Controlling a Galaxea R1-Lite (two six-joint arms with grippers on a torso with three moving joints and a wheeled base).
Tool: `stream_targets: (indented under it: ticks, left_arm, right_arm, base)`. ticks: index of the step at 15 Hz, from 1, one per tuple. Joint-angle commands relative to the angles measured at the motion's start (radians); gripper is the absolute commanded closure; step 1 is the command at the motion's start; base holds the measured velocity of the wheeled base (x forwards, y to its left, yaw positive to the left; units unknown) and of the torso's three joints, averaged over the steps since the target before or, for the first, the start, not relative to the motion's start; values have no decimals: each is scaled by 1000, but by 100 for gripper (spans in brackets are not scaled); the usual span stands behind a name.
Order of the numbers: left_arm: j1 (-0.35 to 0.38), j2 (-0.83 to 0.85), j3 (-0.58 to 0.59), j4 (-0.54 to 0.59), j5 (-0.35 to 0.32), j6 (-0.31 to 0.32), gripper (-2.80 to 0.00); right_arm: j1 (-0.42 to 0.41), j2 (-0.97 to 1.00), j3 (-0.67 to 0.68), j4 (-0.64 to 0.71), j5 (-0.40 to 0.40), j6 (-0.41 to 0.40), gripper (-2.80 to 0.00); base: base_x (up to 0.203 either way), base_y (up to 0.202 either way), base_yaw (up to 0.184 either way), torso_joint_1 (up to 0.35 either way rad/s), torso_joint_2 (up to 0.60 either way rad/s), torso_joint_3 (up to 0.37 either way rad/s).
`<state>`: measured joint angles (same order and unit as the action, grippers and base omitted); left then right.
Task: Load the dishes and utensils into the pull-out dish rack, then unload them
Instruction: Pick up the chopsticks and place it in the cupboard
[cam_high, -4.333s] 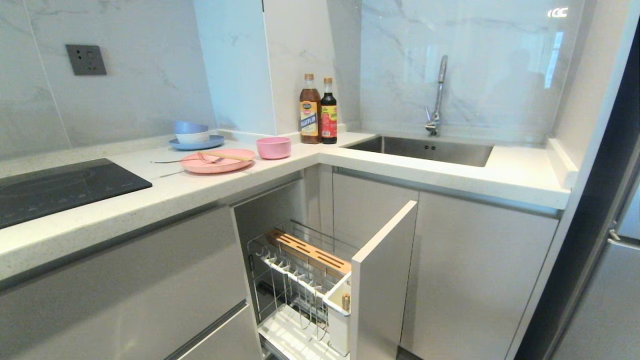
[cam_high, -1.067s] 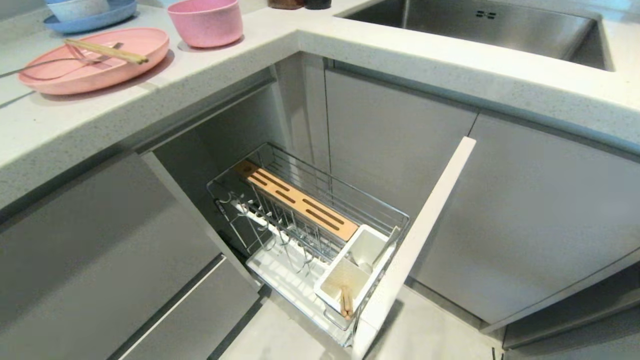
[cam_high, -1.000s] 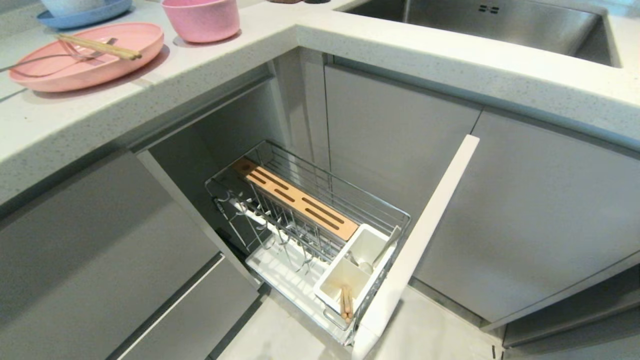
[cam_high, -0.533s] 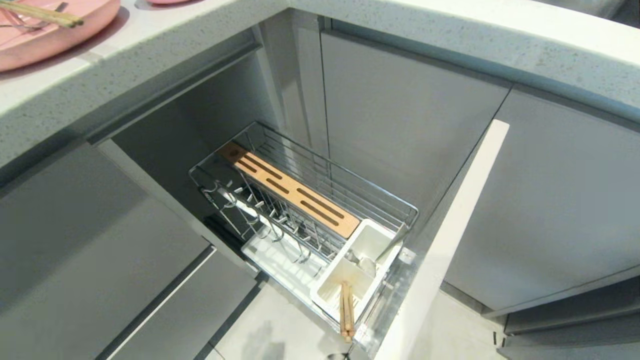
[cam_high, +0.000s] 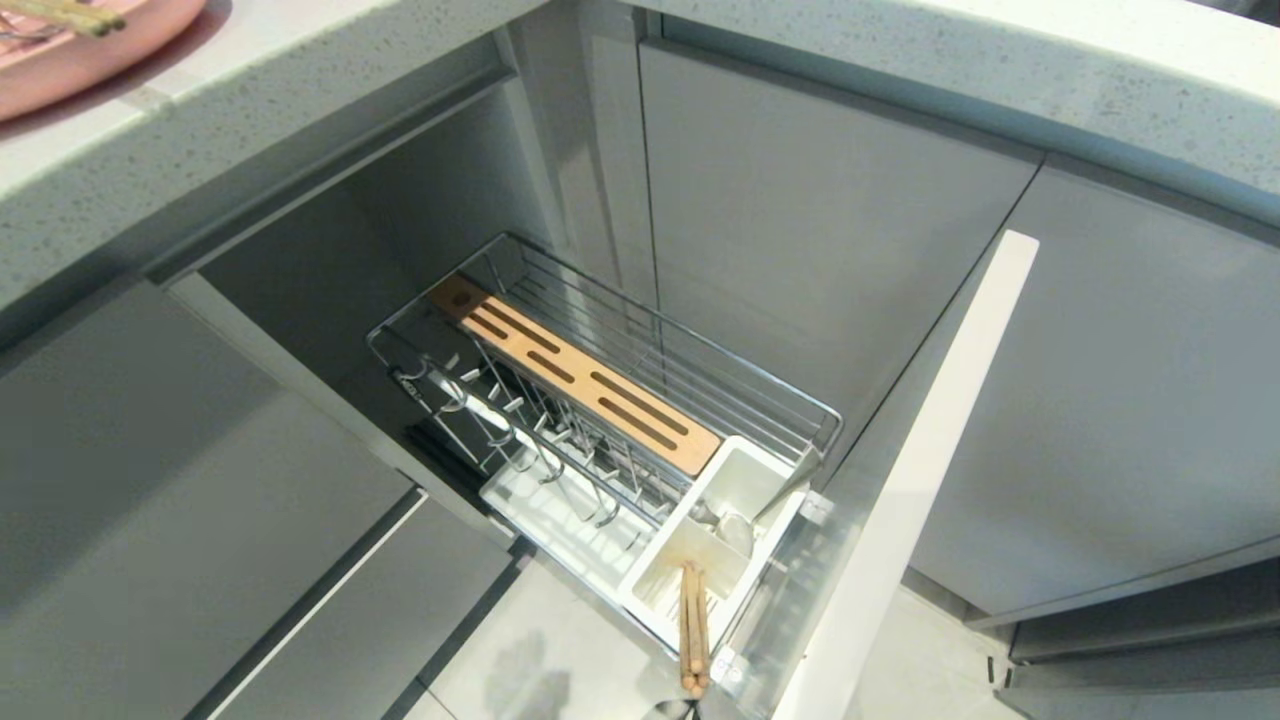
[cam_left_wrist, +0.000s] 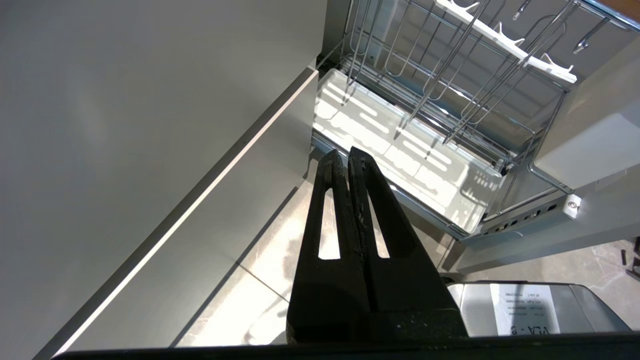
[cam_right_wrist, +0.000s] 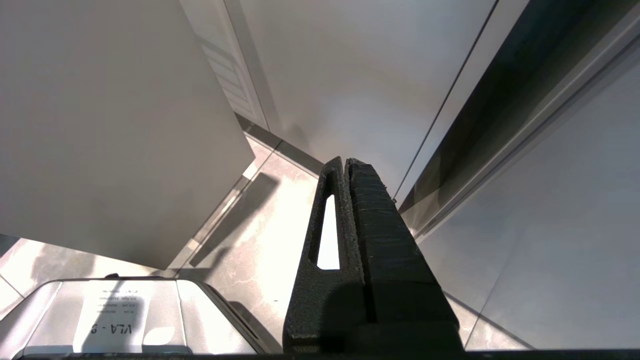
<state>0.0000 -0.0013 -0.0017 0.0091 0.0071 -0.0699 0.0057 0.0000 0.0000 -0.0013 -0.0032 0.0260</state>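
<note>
My left gripper (cam_left_wrist: 345, 157) is shut tight and holds nothing; it hangs low over the floor, and the pull-out dish rack (cam_left_wrist: 410, 155) lies just past its tips, toward the upper right of the left wrist picture. My right gripper (cam_right_wrist: 346, 165) is shut and empty too, and it only faces cupboard doors, so I think my left arm is nearer the rack. In the head picture the rack runs long from the upper left down to the lower right. Its white utensil box (cam_high: 700, 555) has a pair of chopsticks (cam_high: 692, 630) poking out. The prongs (cam_high: 520, 430) and white tray (cam_high: 560, 520) hold no dishes. The pink plate (cam_high: 60, 60) sits high on the counter, in the top left corner, with more chopsticks (cam_high: 60, 14) across it.
</note>
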Motion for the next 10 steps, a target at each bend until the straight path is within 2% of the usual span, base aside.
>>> stream_targets:
  ticks: [1,3,5,7,10]
  left_arm:
    - [0,1,0,0,2,-2,0]
    - [0,1,-7,-12,1,5,0]
    - [0,1,-79,-65,-12,5,0]
    - [1,4,-226,-47,-75,8,0]
    - [2,46,-526,78,-201,9,0]
  right_arm:
    - [0,0,2,0,0,0,0]
    - [0,0,2,0,0,0,0]
    - [0,0,0,0,0,0,0]
    - [2,0,1,0,0,0,0]
    - [1,0,2,0,0,0,0]
  base:
    - [0,0,0,0,0,0]
    - [0,0,0,0,0,0]
    - [0,0,0,0,0,0]
    - [0,0,0,0,0,0]
    - [0,0,0,0,0,0]
